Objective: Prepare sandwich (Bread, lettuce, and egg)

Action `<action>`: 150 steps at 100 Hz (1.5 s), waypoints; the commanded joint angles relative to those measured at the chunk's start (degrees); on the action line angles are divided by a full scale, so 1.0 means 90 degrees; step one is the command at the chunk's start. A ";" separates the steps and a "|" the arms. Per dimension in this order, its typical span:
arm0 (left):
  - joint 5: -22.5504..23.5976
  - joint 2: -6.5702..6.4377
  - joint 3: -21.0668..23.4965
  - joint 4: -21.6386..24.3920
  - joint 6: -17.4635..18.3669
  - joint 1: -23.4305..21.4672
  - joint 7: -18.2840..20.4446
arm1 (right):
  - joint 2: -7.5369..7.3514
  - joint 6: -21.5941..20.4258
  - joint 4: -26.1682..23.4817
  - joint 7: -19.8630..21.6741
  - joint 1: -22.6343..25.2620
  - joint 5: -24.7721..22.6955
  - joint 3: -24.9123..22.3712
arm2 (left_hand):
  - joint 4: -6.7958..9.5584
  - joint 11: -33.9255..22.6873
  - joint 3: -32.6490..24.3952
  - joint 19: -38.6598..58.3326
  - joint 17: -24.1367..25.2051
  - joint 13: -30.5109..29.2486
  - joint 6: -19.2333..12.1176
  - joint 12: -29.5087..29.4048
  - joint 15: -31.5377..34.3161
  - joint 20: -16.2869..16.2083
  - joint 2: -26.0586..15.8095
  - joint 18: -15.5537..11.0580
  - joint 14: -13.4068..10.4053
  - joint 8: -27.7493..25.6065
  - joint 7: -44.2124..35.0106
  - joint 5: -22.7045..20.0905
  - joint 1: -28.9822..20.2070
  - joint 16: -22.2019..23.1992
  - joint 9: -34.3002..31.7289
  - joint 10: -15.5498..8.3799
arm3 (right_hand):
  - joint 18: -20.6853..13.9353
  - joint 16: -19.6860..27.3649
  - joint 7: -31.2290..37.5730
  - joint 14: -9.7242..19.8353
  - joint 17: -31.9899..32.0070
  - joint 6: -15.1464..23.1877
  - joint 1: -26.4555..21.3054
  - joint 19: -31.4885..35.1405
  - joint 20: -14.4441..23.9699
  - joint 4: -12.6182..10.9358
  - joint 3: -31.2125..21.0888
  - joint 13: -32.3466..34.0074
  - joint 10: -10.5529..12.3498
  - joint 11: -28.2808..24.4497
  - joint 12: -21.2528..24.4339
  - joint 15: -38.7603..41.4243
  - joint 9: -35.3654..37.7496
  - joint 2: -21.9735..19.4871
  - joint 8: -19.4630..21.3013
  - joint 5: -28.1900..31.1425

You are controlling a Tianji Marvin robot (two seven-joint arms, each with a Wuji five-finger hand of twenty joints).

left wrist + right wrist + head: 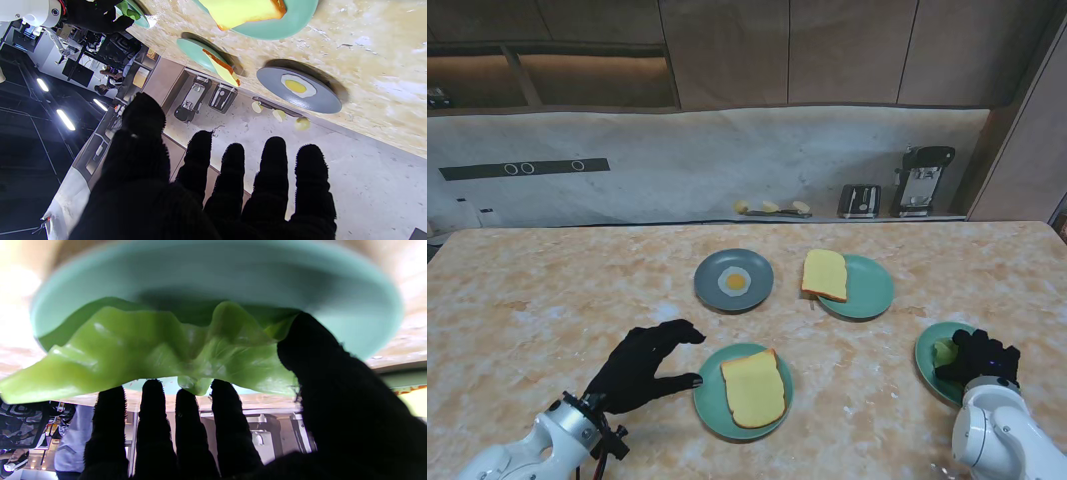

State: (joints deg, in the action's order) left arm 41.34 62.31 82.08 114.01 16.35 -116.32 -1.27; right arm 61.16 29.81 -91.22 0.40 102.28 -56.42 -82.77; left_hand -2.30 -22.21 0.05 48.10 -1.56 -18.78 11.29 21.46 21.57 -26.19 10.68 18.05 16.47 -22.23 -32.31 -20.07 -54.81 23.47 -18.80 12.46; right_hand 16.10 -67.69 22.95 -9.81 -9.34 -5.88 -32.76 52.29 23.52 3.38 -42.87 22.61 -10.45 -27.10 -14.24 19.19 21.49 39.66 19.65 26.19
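My right hand (979, 358) sits over the lettuce leaf (160, 353) on the teal plate (925, 352) at my right. In the right wrist view my thumb (310, 350) and four fingers are around the leaf, but I cannot tell whether the pinch has truly closed on it. My left hand (642, 365) hovers over the table with its fingers apart, holding nothing, its thumb tip well above the level of the near teal plate (709, 405).

That plate carries a bread slice (752, 388), the base of the sandwich. Farther from me, the fried egg (735, 282) lies on a grey plate (712, 295), and a second bread slice (825, 274) overhangs the edge of another teal plate (872, 295) just to its right.

The main risk, as I judge it, is the leaf itself: it looks thin, glossy and floppy, so a shallow pinch at one edge could let it slide free when I lift, or it could fold and drape unevenly. If my thumb bears down too hard I could tip or drag the plate beneath. My left hand is well clear of the base plate.
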 commanded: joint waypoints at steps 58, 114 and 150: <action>-0.0135 0.0002 -0.0024 0.0027 -0.0057 -0.0017 0.0154 | 0.0141 0.0299 0.0505 -0.0223 -0.0185 0.0379 0.0343 | 0.0111 0.0068 0.0105 0.0033 0.0050 0.0084 -0.0079 -0.0008 -0.0007 -0.0127 -0.0232 0.0018 -0.0036 -0.0082 0.0100 -0.0160 0.0100 0.0046 -0.0001 -0.0063 | -0.0508 -0.1890 0.0737 0.0698 -0.1498 -0.0049 -0.0628 0.1737 0.0847 -0.0194 -0.1388 0.0660 -0.0046 -0.1225 -0.0873 0.2090 0.0492 0.0413 0.0594 0.0479; -0.0069 0.0011 0.0004 0.0003 -0.0061 -0.0002 0.0082 | 0.0267 -0.0109 0.0667 -0.0963 -0.0332 0.0595 0.0248 | 0.0112 0.0065 0.0108 0.0038 0.0051 0.0081 -0.0079 -0.0012 -0.0004 -0.0126 -0.0235 0.0021 -0.0037 -0.0084 0.0086 -0.0191 0.0100 0.0043 -0.0005 -0.0058 | -0.1185 -0.2472 0.1756 0.1472 -0.2796 0.0029 -0.1243 0.2867 0.1393 0.0197 -0.2371 0.1253 -0.0062 -0.2263 -0.1792 0.5057 0.1262 -0.0300 0.0978 0.1071; -0.0062 0.0027 0.0066 -0.0023 0.0007 -0.0019 -0.0003 | 0.0284 -0.0558 0.0413 -0.1138 -0.0280 0.0536 0.0059 | 0.0112 0.0063 0.0108 0.0036 0.0052 0.0077 -0.0091 -0.0012 -0.0004 -0.0123 -0.0238 0.0023 -0.0036 -0.0081 0.0093 -0.0189 0.0105 0.0042 -0.0018 -0.0061 | -0.1405 -0.2474 0.2757 0.1629 -0.3672 0.0255 -0.1784 0.3293 0.1621 0.0690 -0.2896 0.1891 -0.0183 -0.2333 -0.2189 0.6200 0.2174 0.0242 0.0421 0.1609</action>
State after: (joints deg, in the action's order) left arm 40.64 62.36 82.50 113.91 16.12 -116.14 -1.79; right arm 63.29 25.52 -86.38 -10.26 99.17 -51.30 -82.07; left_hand -2.30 -22.21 0.05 48.10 -1.56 -18.78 11.23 21.46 21.57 -26.19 10.67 18.05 16.47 -22.17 -32.29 -20.80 -54.80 23.48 -18.80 12.46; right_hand 4.73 -87.25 45.37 -0.10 -40.01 -5.14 -43.83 79.85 36.97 8.48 -64.16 38.22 -10.15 -47.57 -31.79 72.01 37.74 40.07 24.48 38.91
